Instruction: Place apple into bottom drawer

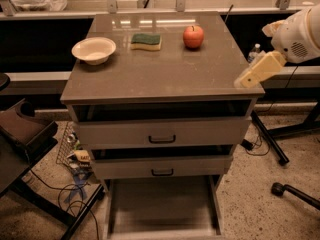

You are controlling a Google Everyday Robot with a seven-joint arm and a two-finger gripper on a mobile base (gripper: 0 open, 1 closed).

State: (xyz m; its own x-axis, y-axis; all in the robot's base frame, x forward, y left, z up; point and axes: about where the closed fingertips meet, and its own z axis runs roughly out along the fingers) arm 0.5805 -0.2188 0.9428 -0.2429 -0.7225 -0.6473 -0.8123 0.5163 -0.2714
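Note:
The apple (193, 36) is red-orange with a short stem and sits at the back right of the cabinet top (165, 74). The bottom drawer (161, 206) is pulled out at the foot of the cabinet, and its flat floor shows with nothing on it. My gripper (251, 76) is cream-coloured and hangs from the white arm (300, 34) at the right. It sits over the cabinet's front right corner, well in front and to the right of the apple, and holds nothing that I can see.
A cream bowl (94, 49) and a green-and-yellow sponge (146, 41) sit on the cabinet top left of the apple. Two upper drawers with black handles (162, 139) are slightly ajar. A wire basket and cables (75, 159) lie on the floor at the left. Stand legs (272, 144) are at the right.

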